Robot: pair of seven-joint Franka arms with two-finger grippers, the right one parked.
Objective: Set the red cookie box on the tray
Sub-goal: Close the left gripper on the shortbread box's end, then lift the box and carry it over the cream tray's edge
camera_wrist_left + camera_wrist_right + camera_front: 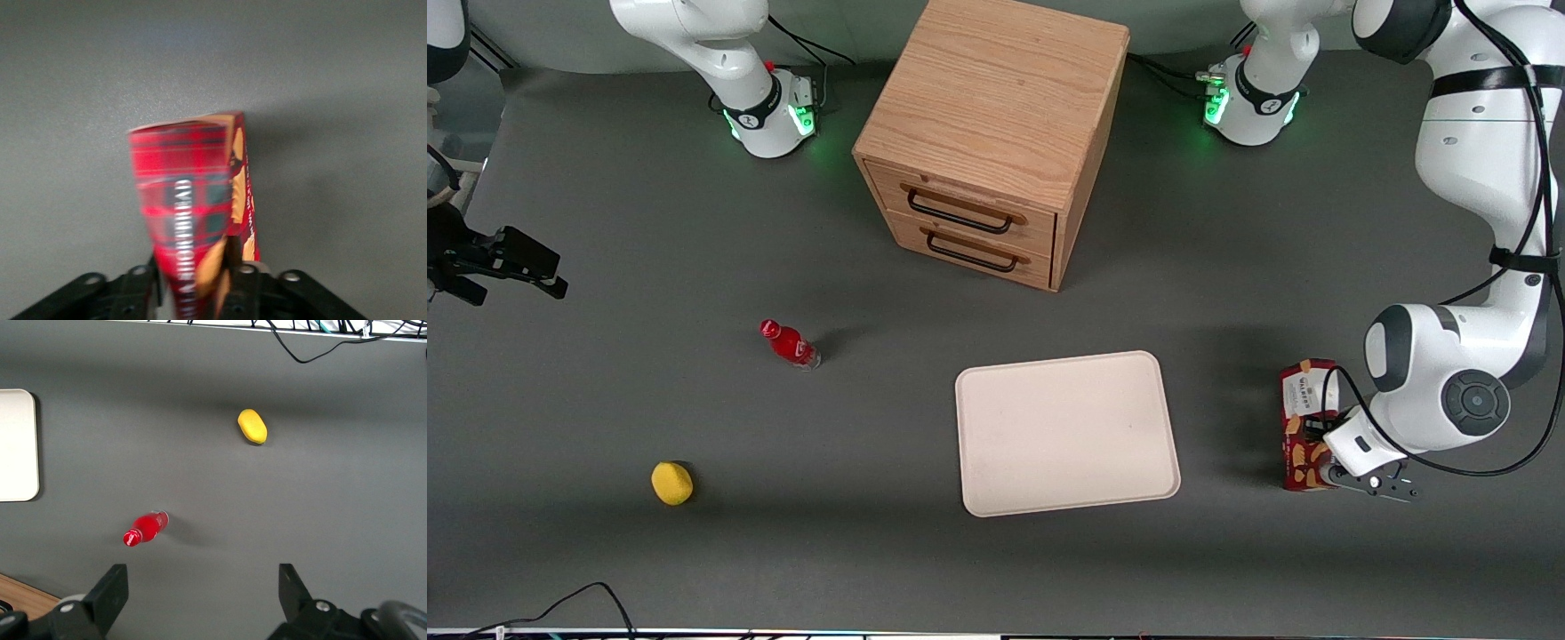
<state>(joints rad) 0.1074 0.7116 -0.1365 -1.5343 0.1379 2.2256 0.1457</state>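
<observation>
Box: the red cookie box (1303, 418) is on or just over the desk (694, 551) near the tray (1065, 432), toward the working arm's end, well clear of the tray's rim and not on it yet.
Hand: the hand (1325, 444) is at the box, at about the middle of its length; in the wrist view the hand (193, 283) has its fingers (241, 283) closed in against the broad faces of the box (193, 213), so it appears to have hold of it.
Lift: whether the box is off the desk cannot be told.
Tray: cream-white, flat, bare, with a low rim, much wider than the box; it lies nearer the front camera than the drawer cabinet (991, 133).
Step in hand: by my reading, securing the grip and starting the carry toward the tray.
Doing it well: the grip sits near the box's middle; lift straight up, high enough to clear the tray's rim, and travel smoothly.
Placing: aim for the tray's middle, lower the box flat and let go only once it rests there.
Other things: a red bottle (790, 344) and a yellow lump (671, 483) lie well away from the tray, toward the parked arm's end, out of the likely path.
</observation>
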